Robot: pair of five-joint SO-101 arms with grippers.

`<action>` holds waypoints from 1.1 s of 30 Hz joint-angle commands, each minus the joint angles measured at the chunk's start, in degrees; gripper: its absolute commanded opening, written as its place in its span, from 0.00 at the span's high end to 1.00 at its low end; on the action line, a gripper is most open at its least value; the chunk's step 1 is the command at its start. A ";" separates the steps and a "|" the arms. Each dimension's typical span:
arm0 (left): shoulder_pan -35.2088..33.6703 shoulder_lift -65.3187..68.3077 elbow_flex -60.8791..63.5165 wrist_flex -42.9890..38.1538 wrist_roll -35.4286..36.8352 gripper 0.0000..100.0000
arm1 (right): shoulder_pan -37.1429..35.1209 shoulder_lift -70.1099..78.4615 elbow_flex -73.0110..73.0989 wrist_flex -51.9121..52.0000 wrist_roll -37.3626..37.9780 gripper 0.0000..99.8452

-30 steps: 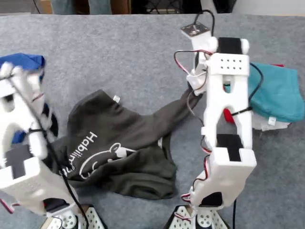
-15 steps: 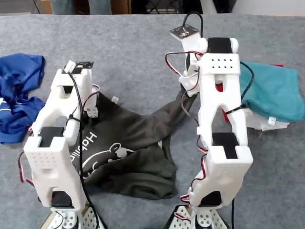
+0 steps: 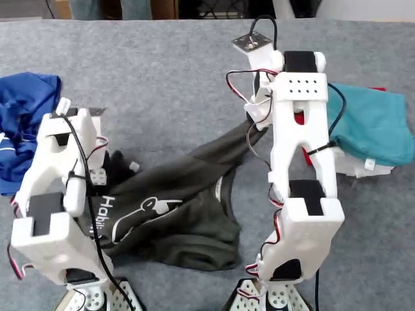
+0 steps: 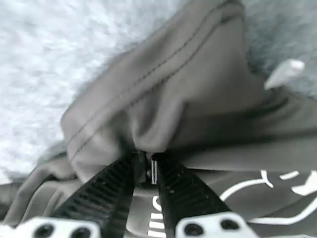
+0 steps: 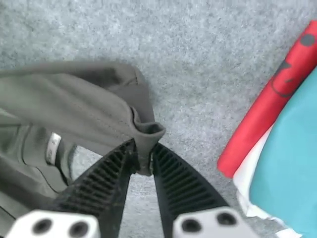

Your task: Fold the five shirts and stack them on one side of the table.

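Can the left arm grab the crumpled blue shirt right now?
Probably not yet. Its tool is shut on the dark olive fabric shirt. The crumpled blue fabric shirt lies close beside that arm, with nothing between.

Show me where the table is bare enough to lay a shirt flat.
Widest: the far strip of the table, beyond the dark shirt, between the blue shirt and the teal-topped stack. Smaller: the near corner by that stack. Crowded: the middle, covered by the dark shirt.

Far mat (image 3: 162, 58) open, blue shirt (image 3: 26, 103), stack (image 3: 376, 129) flanking
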 commanded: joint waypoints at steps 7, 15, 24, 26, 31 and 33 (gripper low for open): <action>-0.40 -8.97 -12.97 6.07 12.13 0.82 | 0.88 -0.75 6.99 0.97 9.85 0.99; 4.18 -7.21 -32.40 3.25 19.69 0.80 | 0.88 -0.66 7.87 0.53 12.40 0.99; 11.03 13.63 -32.66 3.78 20.75 0.71 | 0.88 -0.66 7.87 0.53 12.40 0.99; 9.45 17.58 -32.66 4.13 20.66 0.71 | 0.97 -0.66 7.87 0.53 12.40 0.99; 5.23 20.04 -37.58 9.67 20.57 0.78 | 0.97 -0.66 7.87 -0.26 12.31 0.99; 4.97 20.40 -40.13 10.64 18.99 0.86 | 0.97 -0.66 7.87 -0.26 12.31 0.99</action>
